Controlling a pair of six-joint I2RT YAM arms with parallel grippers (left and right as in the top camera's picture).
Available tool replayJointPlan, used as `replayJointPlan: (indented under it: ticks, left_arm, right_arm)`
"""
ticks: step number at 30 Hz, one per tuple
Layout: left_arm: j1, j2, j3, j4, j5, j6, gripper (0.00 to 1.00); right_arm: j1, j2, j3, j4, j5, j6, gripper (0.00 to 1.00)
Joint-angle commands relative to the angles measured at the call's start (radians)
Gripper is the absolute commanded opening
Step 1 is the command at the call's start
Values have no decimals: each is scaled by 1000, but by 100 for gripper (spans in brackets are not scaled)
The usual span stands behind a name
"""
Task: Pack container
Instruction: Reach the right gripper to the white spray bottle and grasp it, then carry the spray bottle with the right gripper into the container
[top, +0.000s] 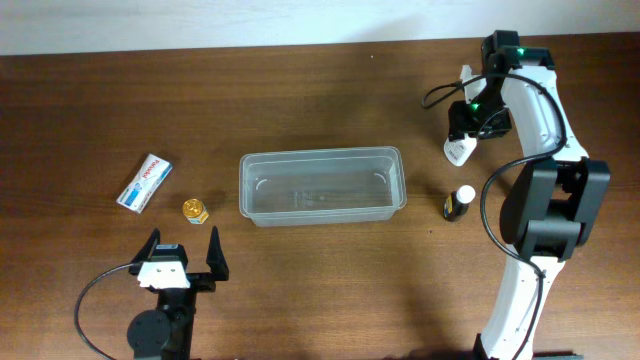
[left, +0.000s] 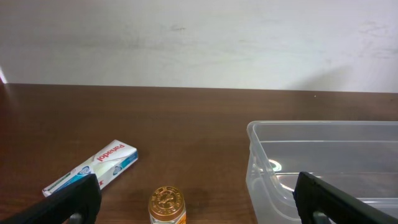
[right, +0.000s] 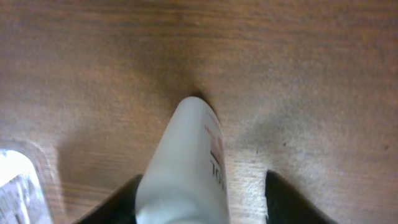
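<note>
The clear plastic container (top: 320, 190) lies empty at the table's middle; its left end shows in the left wrist view (left: 323, 162). My left gripper (top: 183, 250) is open and empty near the front edge (left: 198, 196), just in front of a small gold-capped jar (top: 194, 210) (left: 166, 204). My right gripper (top: 470, 125) is at the back right, right of the container. Its fingers (right: 204, 186) are open around a white bottle (top: 458, 150) (right: 186, 162) standing on the table; the left finger is against it, the right finger stands apart.
A white and blue Panadol box (top: 144, 181) (left: 93, 168) lies left of the jar. A small dark bottle with a white cap (top: 459, 203) stands right of the container.
</note>
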Motion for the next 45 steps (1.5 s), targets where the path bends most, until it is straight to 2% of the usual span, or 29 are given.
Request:
replayJointPlan:
  ticks: [1, 4, 8, 16, 23, 36, 45]
  left_arm:
    - [5, -5, -5, -4, -7, 19, 99]
    - [5, -5, -5, -4, -7, 19, 99]
    - [5, -5, -5, -4, -7, 19, 99]
    - [5, -5, -5, -4, -7, 19, 99]
    - [5, -5, -5, -4, -7, 19, 99]
    - [5, -5, -5, -4, -7, 19, 99]
    - [5, -5, -5, -4, -7, 19, 99]
  right_arm:
    - [6, 10, -1, 2, 5, 13, 41]
    - [6, 10, -1, -2, 0, 35, 33]
    - [6, 10, 0, -15, -26, 43, 27]
    - [6, 10, 9, -51, -34, 175, 21]
    - [6, 10, 131, -163, -69, 174, 21]
    - [83, 9, 534, -454, -98, 171, 21]
    - [218, -69, 535, -453, -186, 192, 22]
